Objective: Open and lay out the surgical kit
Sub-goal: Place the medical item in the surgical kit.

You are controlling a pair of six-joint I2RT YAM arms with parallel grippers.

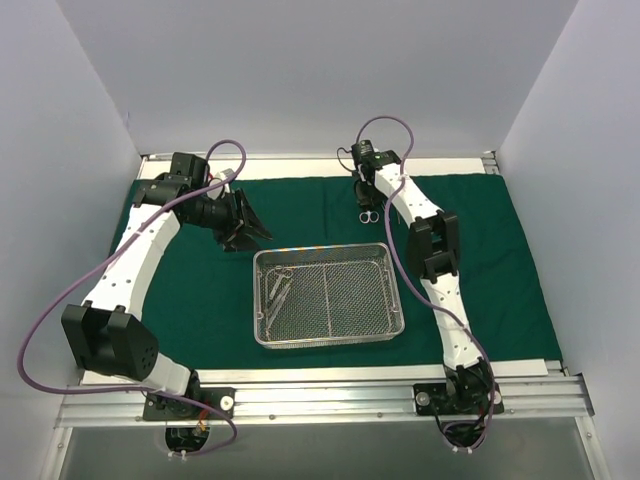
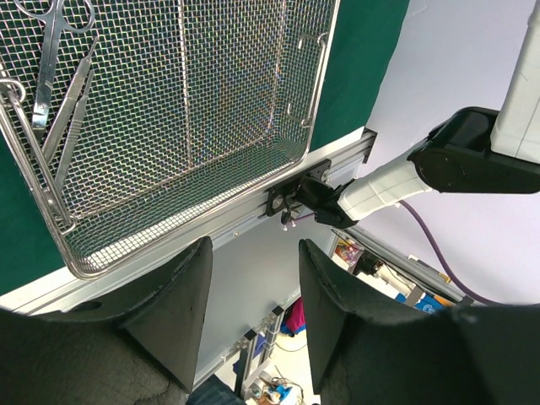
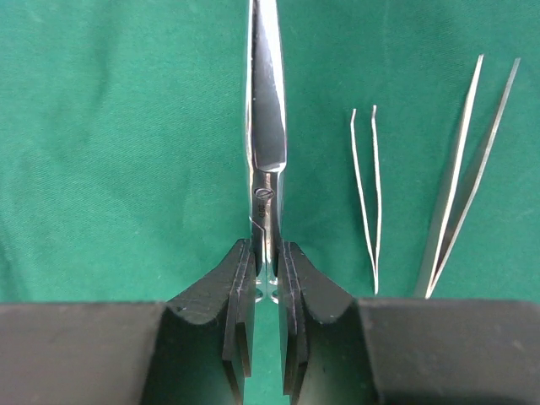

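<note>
The dark green drape (image 1: 480,260) lies spread flat over the table. The silver wire-mesh tray (image 1: 392,290) sits at its middle, with scissors and tweezers (image 1: 279,286) in its left end; they also show in the left wrist view (image 2: 51,76). My right gripper (image 1: 366,200) is at the far middle of the drape, shut on a pair of steel scissors (image 3: 266,126) just behind the pivot, blades pointing away. Thin tweezers (image 3: 365,186) and longer tweezers (image 3: 464,186) lie on the cloth to their right. My left gripper (image 1: 248,230) is open and empty, above the drape beyond the tray's far left corner.
The aluminium rail (image 1: 330,385) runs along the table's near edge and shows past the tray in the left wrist view (image 2: 245,211). White walls close in the left, back and right. The right arm (image 1: 440,270) passes just right of the tray.
</note>
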